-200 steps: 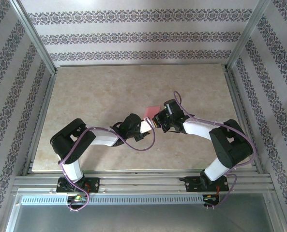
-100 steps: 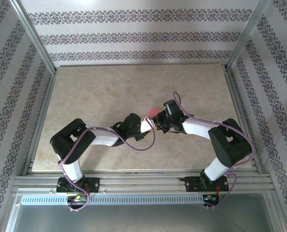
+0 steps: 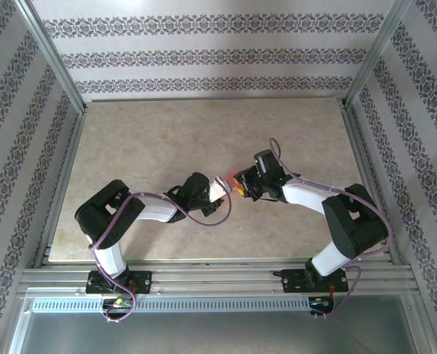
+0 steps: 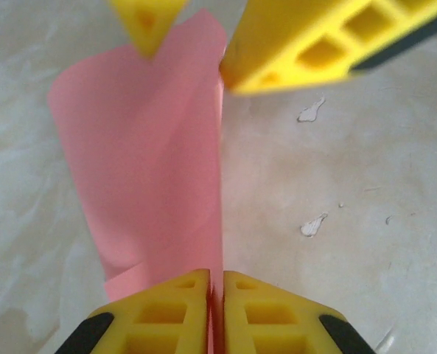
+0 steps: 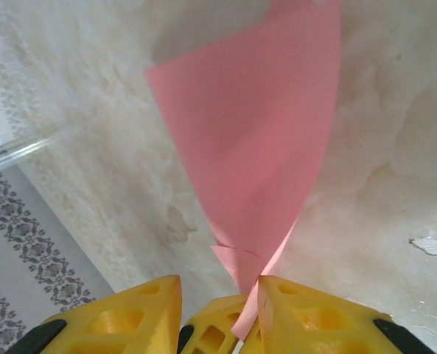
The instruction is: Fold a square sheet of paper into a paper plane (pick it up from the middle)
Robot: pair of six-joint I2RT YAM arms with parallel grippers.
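The square sheet of paper [image 4: 152,147] is pink-red and folded over on itself, curling above the beige table. My left gripper [image 4: 216,274] is shut on its near folded edge, with the paper pinched between the yellow fingers. In the top view the paper [image 3: 230,178] shows as a small pink patch between my left gripper [image 3: 219,193] and my right gripper [image 3: 242,183]. My right gripper [image 5: 218,284] is open, its fingers [image 5: 314,313] spread either side of the paper's [image 5: 255,133] narrow lower end, which brushes the inside of one finger. Its fingers [image 4: 321,44] also straddle the paper's far end in the left wrist view.
The beige marbled table [image 3: 152,140] has free room at the back and left. Metal frame rails [image 3: 56,184] and patterned walls close it in. Small chipped spots [image 4: 312,223] mark the surface beside the paper.
My right gripper has opened and let go of the paper, shifting slightly right. My left gripper has shut on the paper's near edge.
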